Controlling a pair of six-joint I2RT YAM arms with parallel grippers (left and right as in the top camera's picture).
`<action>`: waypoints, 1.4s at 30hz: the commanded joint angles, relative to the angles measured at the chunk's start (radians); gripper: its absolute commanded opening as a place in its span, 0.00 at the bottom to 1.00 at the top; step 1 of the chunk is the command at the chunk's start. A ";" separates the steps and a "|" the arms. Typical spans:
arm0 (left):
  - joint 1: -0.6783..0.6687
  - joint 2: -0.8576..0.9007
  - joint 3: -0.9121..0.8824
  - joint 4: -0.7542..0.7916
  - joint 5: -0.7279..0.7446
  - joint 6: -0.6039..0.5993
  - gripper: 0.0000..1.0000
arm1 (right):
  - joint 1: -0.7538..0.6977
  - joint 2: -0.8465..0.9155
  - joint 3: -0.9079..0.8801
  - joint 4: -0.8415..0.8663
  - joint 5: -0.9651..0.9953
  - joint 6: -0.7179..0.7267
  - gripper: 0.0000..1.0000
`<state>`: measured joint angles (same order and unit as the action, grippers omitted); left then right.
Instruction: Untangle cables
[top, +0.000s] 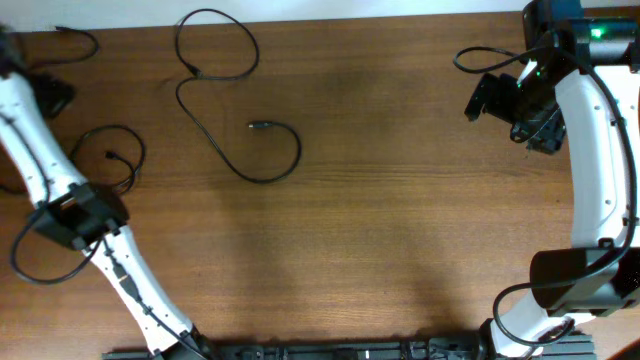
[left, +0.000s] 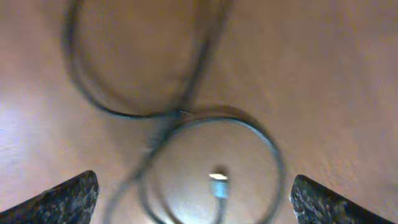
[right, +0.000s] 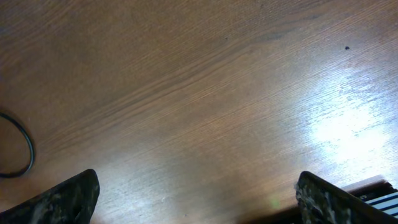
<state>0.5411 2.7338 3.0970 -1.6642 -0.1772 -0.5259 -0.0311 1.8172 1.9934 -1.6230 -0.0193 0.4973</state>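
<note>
Seems mostly done — no knot among the thin black cables (top: 197, 72).
Leaves a crossed loop (left: 217, 118) at the left of the brown wooden table (top: 400, 220), under the left gripper (left: 196, 199) — fingers apart, empty; right gripper (right: 202, 196) likewise apart.

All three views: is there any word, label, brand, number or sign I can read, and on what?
None readable. The cables, the wooden table and the white arms show no print; the plug in the left wrist view is too blurred to tell.
</note>
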 joint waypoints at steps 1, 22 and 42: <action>0.056 -0.015 0.006 -0.021 0.008 0.003 0.95 | -0.002 -0.011 0.006 0.000 0.005 0.001 0.98; 0.143 0.204 -0.032 0.098 0.076 0.105 0.03 | -0.002 -0.011 0.006 0.000 0.005 0.001 0.98; 0.167 -0.073 -0.247 -0.025 -0.085 0.095 0.00 | -0.002 -0.011 0.006 0.001 0.005 0.001 0.98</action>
<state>0.6926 2.7262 2.9700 -1.6840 -0.1791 -0.4038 -0.0311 1.8172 1.9934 -1.6230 -0.0193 0.4973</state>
